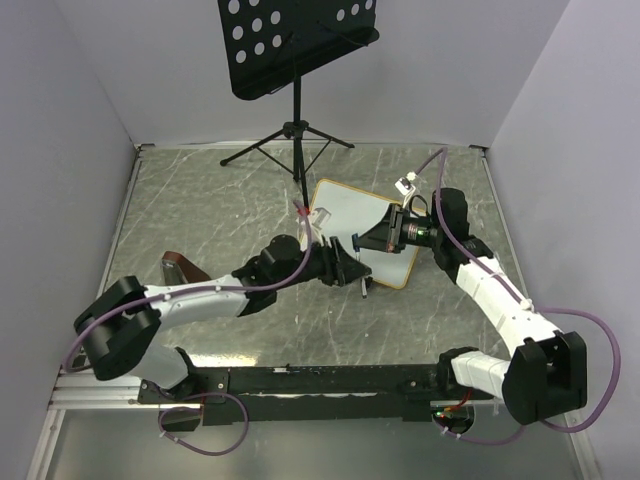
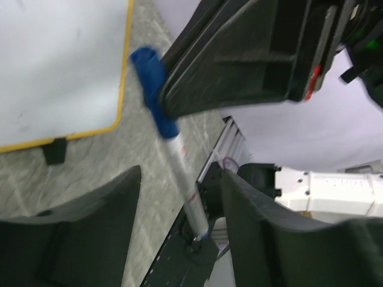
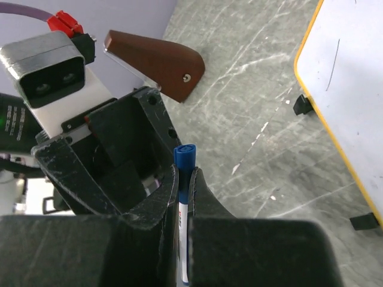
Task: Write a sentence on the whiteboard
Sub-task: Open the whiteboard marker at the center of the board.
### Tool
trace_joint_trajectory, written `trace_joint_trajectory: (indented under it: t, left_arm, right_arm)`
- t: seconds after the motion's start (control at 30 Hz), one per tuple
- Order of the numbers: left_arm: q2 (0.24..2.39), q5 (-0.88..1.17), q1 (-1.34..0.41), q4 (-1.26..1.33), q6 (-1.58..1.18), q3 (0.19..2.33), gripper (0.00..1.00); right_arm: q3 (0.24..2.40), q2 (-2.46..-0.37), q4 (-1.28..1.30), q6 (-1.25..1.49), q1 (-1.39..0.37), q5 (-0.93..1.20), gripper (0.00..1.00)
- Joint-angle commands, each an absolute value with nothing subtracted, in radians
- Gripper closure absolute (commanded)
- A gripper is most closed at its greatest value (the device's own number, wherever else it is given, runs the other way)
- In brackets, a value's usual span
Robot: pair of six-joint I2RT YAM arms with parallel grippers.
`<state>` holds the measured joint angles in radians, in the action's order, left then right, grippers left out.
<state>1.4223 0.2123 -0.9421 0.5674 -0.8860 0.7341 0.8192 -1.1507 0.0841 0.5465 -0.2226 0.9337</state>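
Observation:
The whiteboard (image 1: 360,222), white with a thin yellowish-wood frame and small black feet, lies on the table at centre right. No sentence is visible on it, only a faint thin stroke (image 3: 332,57). My right gripper (image 3: 184,179) is shut on a white marker whose blue cap (image 3: 184,156) sticks out past the fingertips. In the left wrist view the marker barrel (image 2: 182,179) runs between the two fingers of my left gripper (image 2: 179,203). That gripper is open, with a gap on each side of the barrel. Both grippers meet just in front of the board's near edge (image 1: 358,258).
A black perforated music stand (image 1: 295,45) on a tripod (image 1: 290,135) stands at the back. A brown wooden-looking block (image 1: 180,268) lies at the left, beside the left arm. White walls enclose the table on three sides. A black rail (image 1: 320,380) runs along the near edge.

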Motion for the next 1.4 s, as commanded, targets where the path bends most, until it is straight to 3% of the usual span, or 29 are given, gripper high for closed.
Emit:
trace_joint_trajectory:
  t: [0.0,0.03,0.17,0.2,0.27,0.33,0.37,0.4,0.5,0.63,0.87,0.97,1.27,1.33,1.37]
  left_arm:
    - [1.476,0.236,-0.960,0.638,-0.900,0.821,0.47]
    - [1.483,0.241,-0.960,0.638,-0.902,0.825,0.49]
    - [1.483,0.250,-0.960,0.617,-0.900,0.819,0.94]
    - [1.477,0.253,-0.960,0.609,-0.885,0.818,0.99]
    - [1.450,0.268,-0.960,0.563,-0.858,0.813,0.99]
    - [1.431,0.288,-0.957,0.493,-0.754,0.831,0.99]
    - [1.413,0.348,-0.954,0.394,-0.700,0.842,0.99]
    - [1.405,0.380,-0.950,0.344,-0.599,0.863,0.99]
    - [1.365,0.517,-0.928,0.155,-0.421,0.894,0.99]
    - [1.339,0.603,-0.913,-0.064,-0.279,0.949,0.99]
    - [1.356,0.635,-0.910,-0.124,-0.248,0.994,0.99]
    - [1.367,0.644,-0.910,-0.107,-0.261,1.000,0.99]
    - [1.384,0.667,-0.904,-0.091,-0.275,1.008,0.99]
    - [1.379,0.669,-0.900,-0.084,-0.279,1.005,0.99]
    - [1.378,0.663,-0.899,-0.074,-0.290,0.999,0.99]
  right_arm:
    - [0.796,-1.115,-0.040,0.670,-0.207,0.959,1.00]
    - [0.793,-1.111,-0.044,0.675,-0.203,0.959,1.00]
    - [0.773,-1.092,-0.058,0.670,-0.193,0.950,1.00]
    - [0.770,-1.092,-0.066,0.664,-0.192,0.953,1.00]
    - [0.770,-1.089,-0.067,0.606,-0.192,1.000,1.00]
    - [0.785,-1.095,-0.065,0.516,-0.192,1.086,0.79]
    - [0.834,-1.113,-0.022,0.335,-0.193,1.165,0.66]
    - [0.874,-1.124,0.173,0.208,-0.193,1.295,0.40]
    - [1.027,-1.180,0.547,-0.298,-0.192,1.414,0.14]
    - [1.078,-1.212,0.813,-0.532,-0.213,1.419,0.08]
    - [1.100,-1.239,0.861,-0.582,-0.314,1.304,0.18]
    - [1.100,-1.246,0.848,-0.557,-0.333,1.302,0.27]
    - [1.126,-1.292,0.870,-0.546,-0.348,1.305,0.66]
    - [1.131,-1.299,0.879,-0.552,-0.348,1.321,0.93]
    - [1.132,-1.302,0.882,-0.552,-0.348,1.331,1.00]
